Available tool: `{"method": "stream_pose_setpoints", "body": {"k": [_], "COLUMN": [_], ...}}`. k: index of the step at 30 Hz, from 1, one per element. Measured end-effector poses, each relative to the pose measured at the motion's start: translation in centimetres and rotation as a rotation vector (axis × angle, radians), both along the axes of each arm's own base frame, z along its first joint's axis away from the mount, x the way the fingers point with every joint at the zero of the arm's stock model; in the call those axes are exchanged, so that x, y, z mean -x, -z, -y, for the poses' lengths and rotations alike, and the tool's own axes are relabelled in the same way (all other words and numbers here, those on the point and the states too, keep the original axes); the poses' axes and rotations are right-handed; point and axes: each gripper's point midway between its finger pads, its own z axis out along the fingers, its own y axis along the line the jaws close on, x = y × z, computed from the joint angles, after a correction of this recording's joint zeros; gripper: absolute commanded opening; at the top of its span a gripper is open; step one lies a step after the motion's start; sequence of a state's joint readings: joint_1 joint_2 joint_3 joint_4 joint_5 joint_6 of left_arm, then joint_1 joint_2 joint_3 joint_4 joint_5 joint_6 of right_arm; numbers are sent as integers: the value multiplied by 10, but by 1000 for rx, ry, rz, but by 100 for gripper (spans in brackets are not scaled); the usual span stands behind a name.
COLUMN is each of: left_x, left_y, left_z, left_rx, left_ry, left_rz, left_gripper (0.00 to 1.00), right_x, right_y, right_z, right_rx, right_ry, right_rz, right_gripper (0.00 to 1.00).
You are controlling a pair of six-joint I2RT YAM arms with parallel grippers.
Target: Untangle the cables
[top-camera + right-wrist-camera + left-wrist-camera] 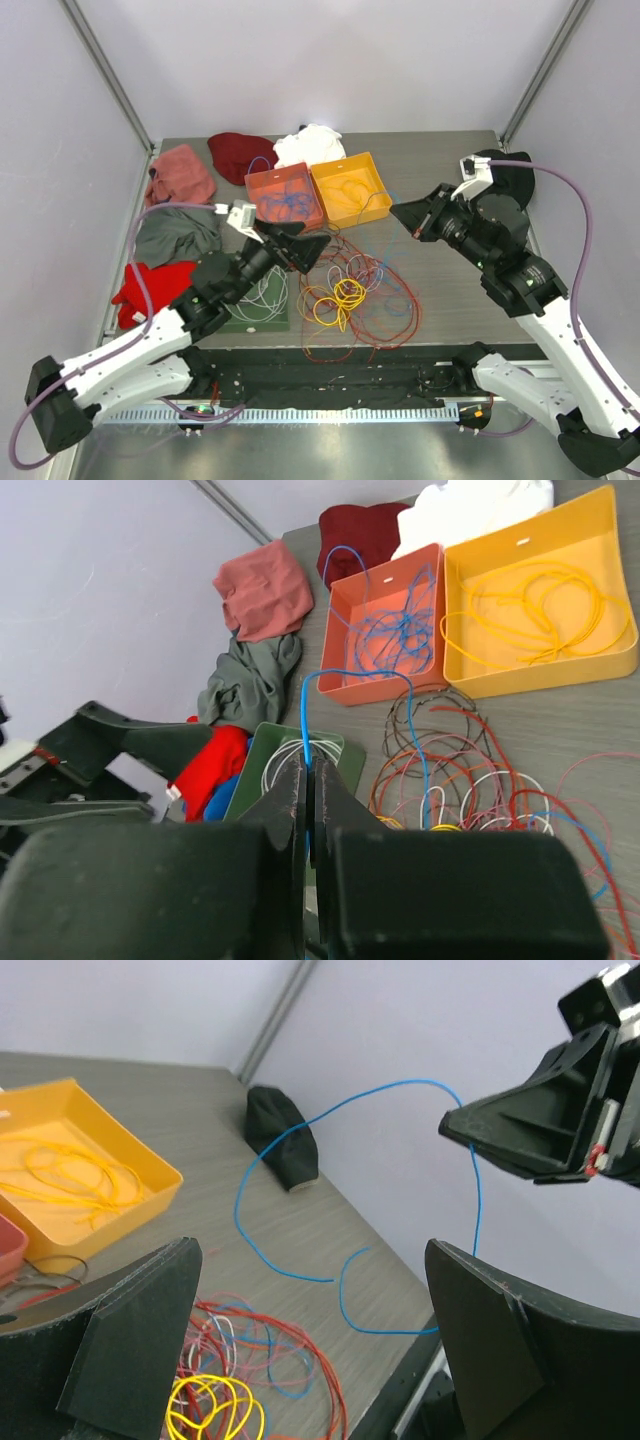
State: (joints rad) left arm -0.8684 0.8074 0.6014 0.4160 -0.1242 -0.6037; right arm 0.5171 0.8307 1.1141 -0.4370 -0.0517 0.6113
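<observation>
Cables are heaped in a tangle (red, yellow, white, blue) on the grey surface, near the orange tray and yellow tray. One blue cable is clamped between the pressed-together fingers of the right gripper and held in the air. Fingers of the left gripper are spread apart.

The cables show red, yellow, blue and white; orange tray, yellow tray.
</observation>
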Motion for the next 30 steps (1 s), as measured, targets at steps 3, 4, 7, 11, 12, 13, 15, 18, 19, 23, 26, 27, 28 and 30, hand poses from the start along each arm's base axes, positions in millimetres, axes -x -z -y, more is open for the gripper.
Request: {"method": "stream_pose_setpoints", "body": {"k": [3,4,7,11,12,13,15,18,19,23,26,27,28,30], "left_x": [-5,-6,-4,10,13,15,20,21,22,25,27,27,27,25], "left_y": [19,26,48,54,52,47,36,20,16,6,6,9,13,24], "left_z": [21,27,50,76,80,84,92,96,97,105,116,120,124,131], "left_rx": [-28,-39,-76,-88,-84,-73,-52,-16,-6,16,12,8,-1,-24], "left_ry": [53,69,137,225,241,255,281,297,302,325,349,356,362,366], "left_rz": [-37,-50,-92,-92,-85,-73,-49,-14,-5,20,24,21,16,1], "left_gripper": [100,100,100,100,100,100,100,100,100,100,100,100,100,97], "right_x": [2,3,5,6,6,6,6,7,7,7,8,8,8,9], "right_y": [9,11,16,18,18,18,19,23,24,31,33,33,32,31], "right_z": [-3,-4,-7,-9,-10,-10,-12,-13,-14,-16,-17,-18,-18,-19], "right_rx": [-15,-20,-35,-45,-49,-51,-58,-64,-63,-62,-65,-68,-70,-76], "right_ry": [-12,-17,-31,-43,-44,-47,-50,-58,-59,-67,-75,-77,-79,-82], "right_rz": [-25,-31,-45,-53,-53,-55,-56,-63,-65,-77,-83,-84,-83,-81], "right_gripper": [1,1,1,1,1,1,1,1,1,1,1,1,1,1]}}
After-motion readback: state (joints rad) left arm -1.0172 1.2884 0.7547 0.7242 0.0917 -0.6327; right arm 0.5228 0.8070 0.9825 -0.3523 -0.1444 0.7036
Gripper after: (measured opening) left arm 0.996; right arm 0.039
